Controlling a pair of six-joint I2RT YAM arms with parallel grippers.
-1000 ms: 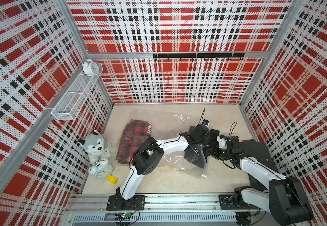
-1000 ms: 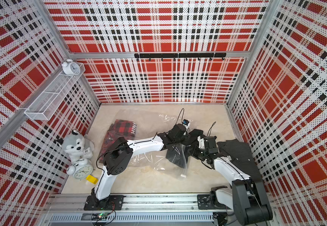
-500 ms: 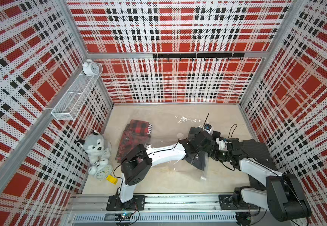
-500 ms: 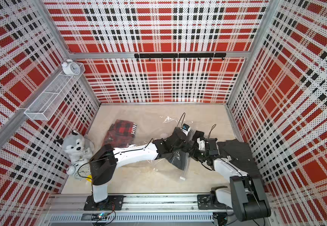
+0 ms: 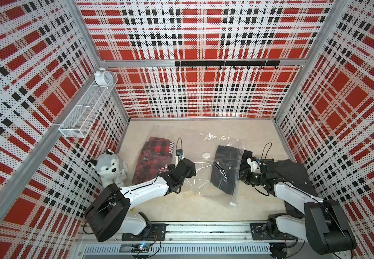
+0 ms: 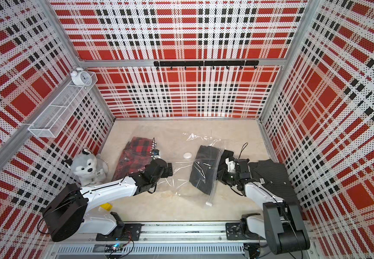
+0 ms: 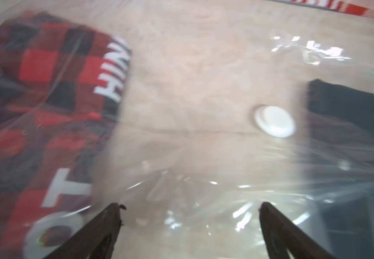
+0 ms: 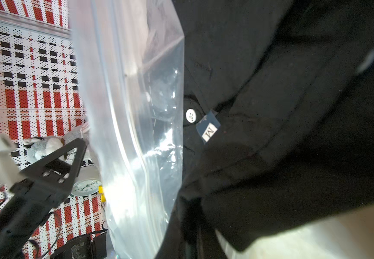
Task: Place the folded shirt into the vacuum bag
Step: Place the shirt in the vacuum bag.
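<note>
The vacuum bag (image 5: 195,179) lay flat across the table, clear and crinkled, with its round white valve (image 5: 206,155) near the middle. The job looked about two-thirds done. The folded shirt (image 5: 224,170) sat just beside the valve on the right arm's side, most of it already under the plastic. A black end with the collar, a white button and an "M" size tag still stuck out past the mouth, away from the valve. That end remained to be pushed in before the shirt sat wholly inside. The shirt was dark, with pale stitching and small white buttons, and it lay slightly askew and rumpled at the open end. Well apart from the valve on the opposite side, a red plaid garment (image 5: 154,157) showed through the film. The left gripper (image 7: 189,207) hung above the plastic between that garment and the valve, jaws spread wide and holding nothing. The right gripper (image 5: 243,174) was closed at the mouth, apparently pinching the shirt's protruding end, though the contact itself was hidden. The small white zip slider (image 5: 233,203) sat at the mouth's end nearest the robot's base.
</note>
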